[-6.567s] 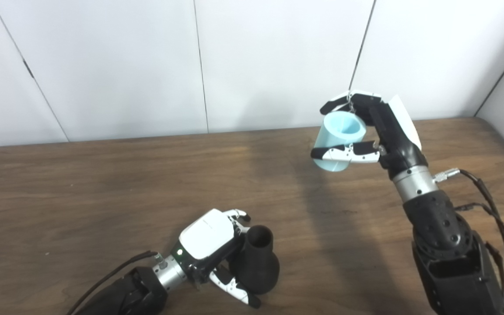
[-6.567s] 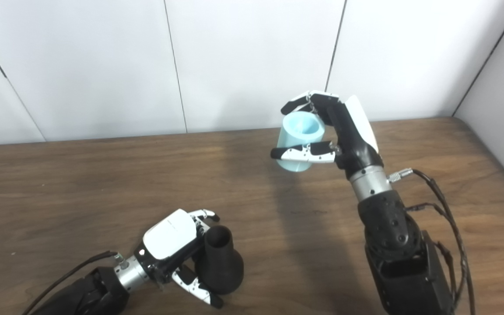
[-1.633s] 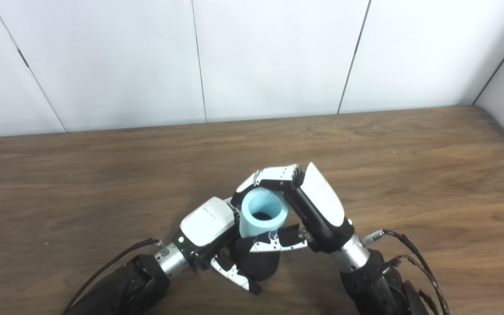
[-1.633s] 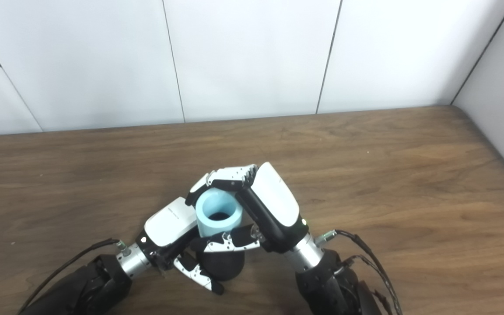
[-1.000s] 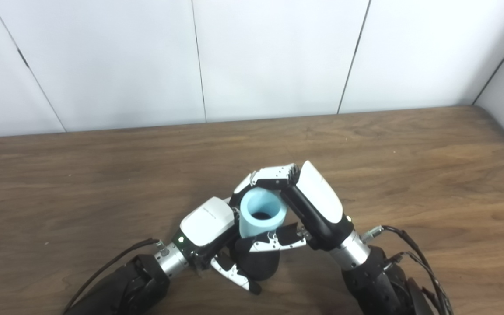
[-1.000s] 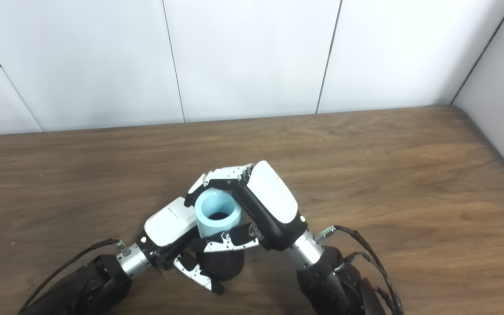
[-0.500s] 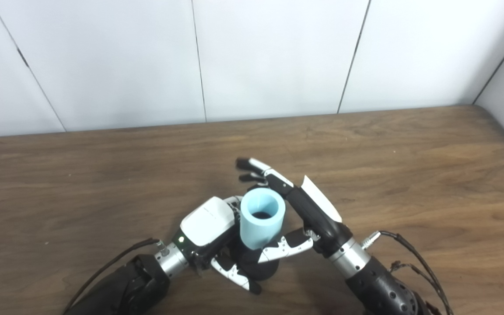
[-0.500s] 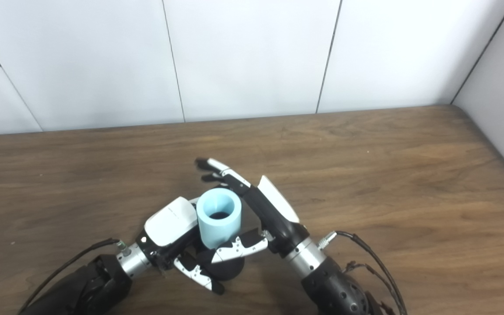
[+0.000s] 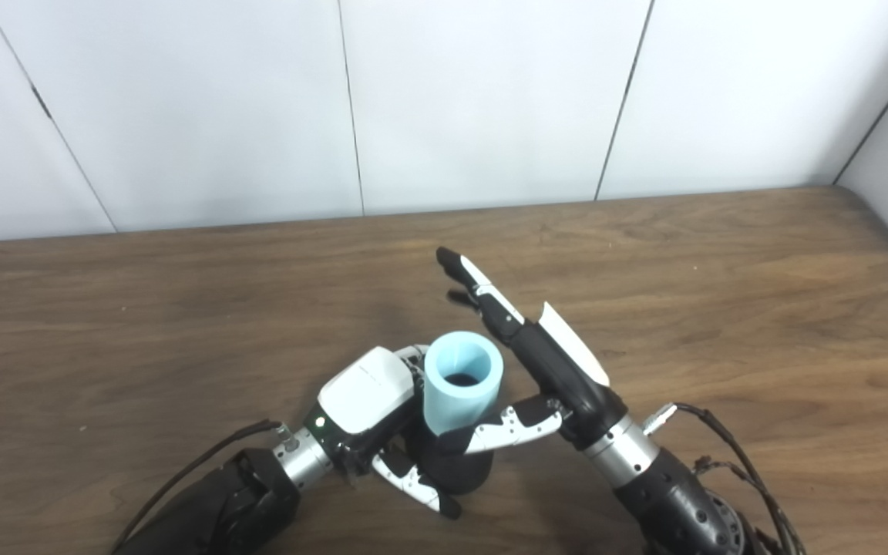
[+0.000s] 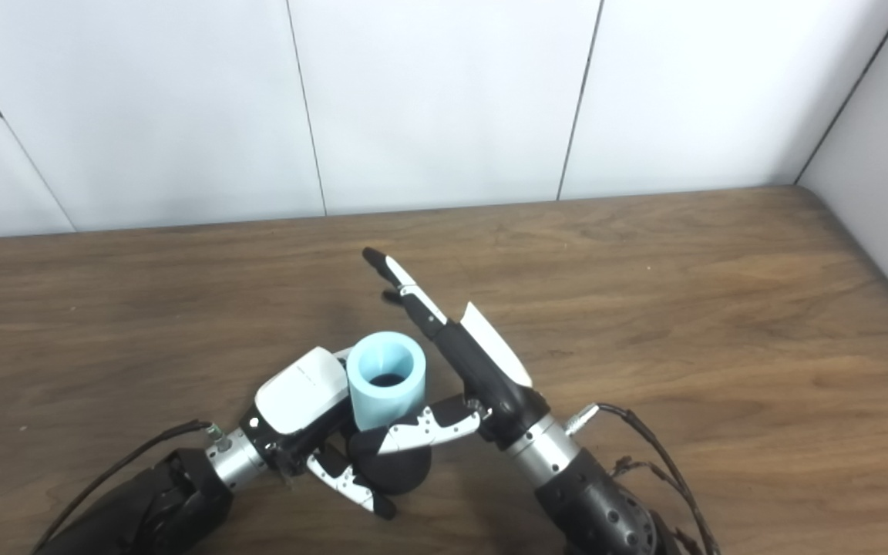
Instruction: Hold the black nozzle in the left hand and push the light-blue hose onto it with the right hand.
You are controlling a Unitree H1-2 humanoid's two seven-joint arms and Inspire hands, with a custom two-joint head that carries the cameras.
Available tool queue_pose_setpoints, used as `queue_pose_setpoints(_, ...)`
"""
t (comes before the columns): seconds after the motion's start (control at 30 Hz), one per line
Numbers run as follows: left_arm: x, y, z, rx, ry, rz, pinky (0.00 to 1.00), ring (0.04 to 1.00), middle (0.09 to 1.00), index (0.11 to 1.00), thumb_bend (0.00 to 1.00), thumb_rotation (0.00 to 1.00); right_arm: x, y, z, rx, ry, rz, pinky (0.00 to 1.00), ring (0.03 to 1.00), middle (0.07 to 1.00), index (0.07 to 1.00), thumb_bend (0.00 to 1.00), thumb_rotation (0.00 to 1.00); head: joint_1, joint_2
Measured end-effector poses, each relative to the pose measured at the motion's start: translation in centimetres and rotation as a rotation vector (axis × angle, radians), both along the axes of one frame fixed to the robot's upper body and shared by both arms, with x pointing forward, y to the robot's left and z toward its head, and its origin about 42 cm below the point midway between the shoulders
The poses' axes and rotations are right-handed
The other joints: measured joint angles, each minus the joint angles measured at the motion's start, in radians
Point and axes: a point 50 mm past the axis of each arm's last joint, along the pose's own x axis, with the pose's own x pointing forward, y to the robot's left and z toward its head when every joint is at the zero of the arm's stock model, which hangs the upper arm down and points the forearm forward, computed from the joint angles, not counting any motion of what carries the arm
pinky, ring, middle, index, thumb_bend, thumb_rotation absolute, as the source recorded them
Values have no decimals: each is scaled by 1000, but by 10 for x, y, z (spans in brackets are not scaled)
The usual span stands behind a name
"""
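Wooden table point(image 9: 721, 254), near edge: left hand point(image 9: 363, 401) wrapped round black nozzle point(image 9: 455, 474), standing upright. Light-blue hose point(image 9: 462, 381) sits on its neck, axis vertical, mouth up. Right hand point(image 9: 548, 362) just right of hose, fingers splayed, holding nothing.

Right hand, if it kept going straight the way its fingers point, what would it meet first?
Nothing nearby: the right hand points up-left past the hose, over bare table. The far wall looks next, though depth is unclear.
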Motion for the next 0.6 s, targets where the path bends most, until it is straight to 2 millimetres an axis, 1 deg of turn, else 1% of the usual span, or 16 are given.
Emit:
queue_pose_setpoints(0.07,0,0,0,1,-1,-2,812,521,466,498,522,0,3,-11,3,8,-18,-54,877,944,972,974,1000,803,-2,-3)
queue_pose_setpoints(0.1,0,-1,0,1,-1,-2,811,523,469,496,523,0,4,-19,4,14,-36,-89,884,950,971,971,1000,850,-3,-3)
queue_pose_setpoints(0.17,1,-1,0,1,-1,-2,815,531,473,495,523,0,7,-34,3,18,-71,-141,899,954,969,971,1000,893,-3,-3)
queue_pose_setpoints(0.23,1,-1,1,1,-4,-4,819,538,473,496,523,0,9,-50,1,-13,-83,-178,879,946,965,970,1000,938,-3,-8)
queue_pose_setpoints(0.27,1,-1,1,2,-3,-4,816,527,459,502,523,0,9,-59,2,-37,-90,-193,879,946,964,971,1000,953,0,-8)
queue_pose_setpoints(0.3,1,-2,1,3,-2,-5,815,515,444,508,522,0,9,-65,4,-63,-101,-204,888,954,964,971,1000,964,2,-8)
queue_pose_setpoints(0.37,2,-2,0,3,-2,-5,813,502,431,513,520,0,5,-74,15,-117,-144,-221,904,964,969,967,1000,989,2,-9)
queue_pose_setpoints(0.47,3,-3,0,3,0,-6,812,511,434,514,521,0,-8,-74,35,-177,-232,-213,911,962,964,967,1000,996,3,-9)
queue_pose_setpoints(0.5,3,-4,-1,3,0,-7,814,514,436,513,521,0,-13,-73,39,-186,-251,-208,915,965,967,970,1000,992,5,-9)
queue_pose_setpoints(0.6,4,-5,-1,5,1,-8,814,517,437,512,521,0,-24,-71,40,-210,-247,-179,917,993,989,978,988,921,8,-9)
